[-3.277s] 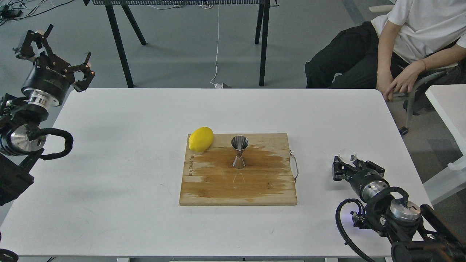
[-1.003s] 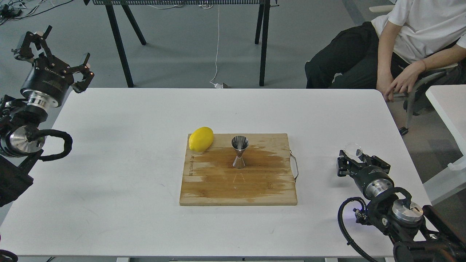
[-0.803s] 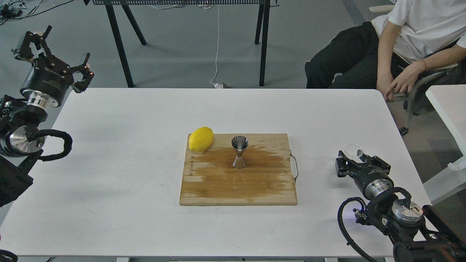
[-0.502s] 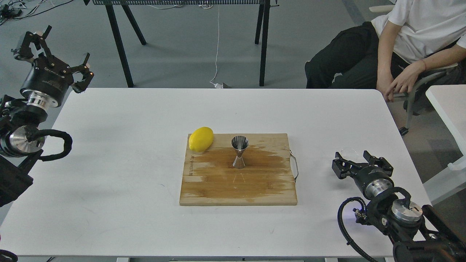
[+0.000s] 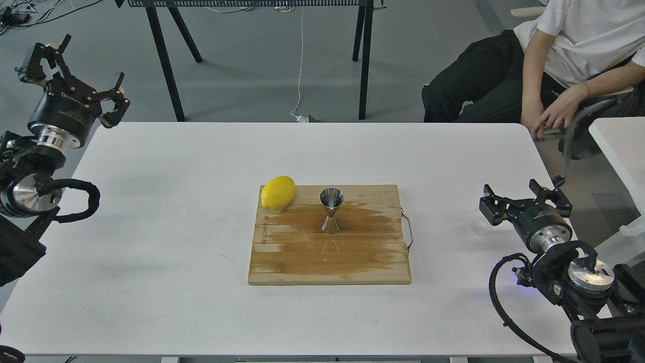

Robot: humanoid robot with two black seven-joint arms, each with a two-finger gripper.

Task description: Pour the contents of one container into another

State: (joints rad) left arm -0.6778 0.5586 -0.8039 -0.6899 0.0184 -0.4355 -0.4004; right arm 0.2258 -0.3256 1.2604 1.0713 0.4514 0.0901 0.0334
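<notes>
My right gripper (image 5: 526,197) is spread wide, holding nothing, above the table's (image 5: 151,227) right side. The glass cup (image 5: 477,222) sits faintly visible just beside its left finger; contents can't tell. The jigger (image 5: 331,210) stands upright mid cutting board (image 5: 302,257), lemon (image 5: 278,192) near it. Left gripper (image 5: 75,70) wide, empty.

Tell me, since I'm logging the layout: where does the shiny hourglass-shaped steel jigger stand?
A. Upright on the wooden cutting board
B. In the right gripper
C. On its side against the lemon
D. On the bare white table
A: the shiny hourglass-shaped steel jigger stands upright on the wooden cutting board, clear of the yellow lemon.
</notes>
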